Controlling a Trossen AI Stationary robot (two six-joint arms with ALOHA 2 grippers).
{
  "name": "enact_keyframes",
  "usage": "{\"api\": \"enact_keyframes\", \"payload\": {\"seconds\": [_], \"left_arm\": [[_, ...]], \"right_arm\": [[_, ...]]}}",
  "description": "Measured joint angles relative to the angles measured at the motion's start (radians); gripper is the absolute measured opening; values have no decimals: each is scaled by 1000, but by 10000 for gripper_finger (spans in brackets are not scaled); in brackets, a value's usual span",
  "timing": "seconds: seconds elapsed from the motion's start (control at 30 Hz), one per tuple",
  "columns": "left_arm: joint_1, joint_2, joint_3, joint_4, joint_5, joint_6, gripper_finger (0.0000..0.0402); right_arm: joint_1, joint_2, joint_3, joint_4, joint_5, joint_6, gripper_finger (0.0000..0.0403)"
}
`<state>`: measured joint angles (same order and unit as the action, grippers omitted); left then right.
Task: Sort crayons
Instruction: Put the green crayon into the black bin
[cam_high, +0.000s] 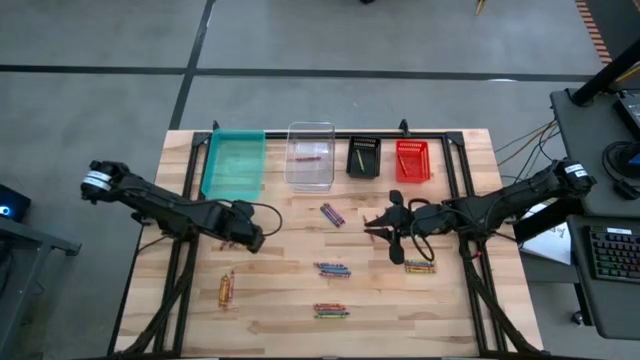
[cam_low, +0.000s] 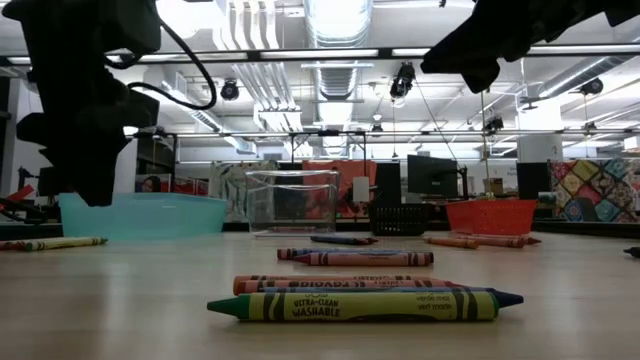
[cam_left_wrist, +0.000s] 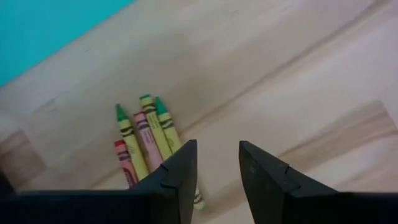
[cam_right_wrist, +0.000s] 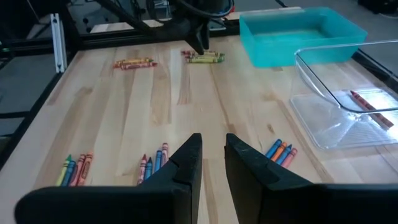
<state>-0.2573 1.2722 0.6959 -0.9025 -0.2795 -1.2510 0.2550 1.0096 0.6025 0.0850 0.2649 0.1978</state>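
Observation:
Crayons lie in small clusters on the wooden table (cam_high: 290, 340). One green, yellow, pink and red cluster (cam_left_wrist: 144, 134) lies just beside and below my left gripper (cam_left_wrist: 217, 146), which points down at the table's left middle (cam_high: 255, 240), open and holding nothing. Other clusters lie at the middle (cam_high: 332, 214), (cam_high: 332, 269), near the front (cam_high: 330, 311), front left (cam_high: 226, 288) and right (cam_high: 420, 267). My right gripper (cam_right_wrist: 213, 140) hovers right of centre (cam_high: 380, 228), nearly level, with a narrow gap between its fingers and nothing in it.
Along the far edge stand a teal bin (cam_high: 234, 162), a clear bin (cam_high: 310, 170) with a red crayon (cam_right_wrist: 370, 107) in it, a small black bin (cam_high: 363, 158) and a small red bin (cam_high: 412, 160). Bare wood lies between the clusters.

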Motion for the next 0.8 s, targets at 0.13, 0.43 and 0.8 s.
{"api": "enact_keyframes", "payload": {"seconds": [0.13,0.43,0.8], "left_arm": [[0,41,-4,-4,-3,-7,124],[0,133,-4,-3,-11,-7,129],[0,172,-4,12,-11,-8,123]], "right_arm": [[0,0,0,-1,0,0,59],[0,0,0,-1,0,0,59],[0,0,0,-1,0,0,59]]}}
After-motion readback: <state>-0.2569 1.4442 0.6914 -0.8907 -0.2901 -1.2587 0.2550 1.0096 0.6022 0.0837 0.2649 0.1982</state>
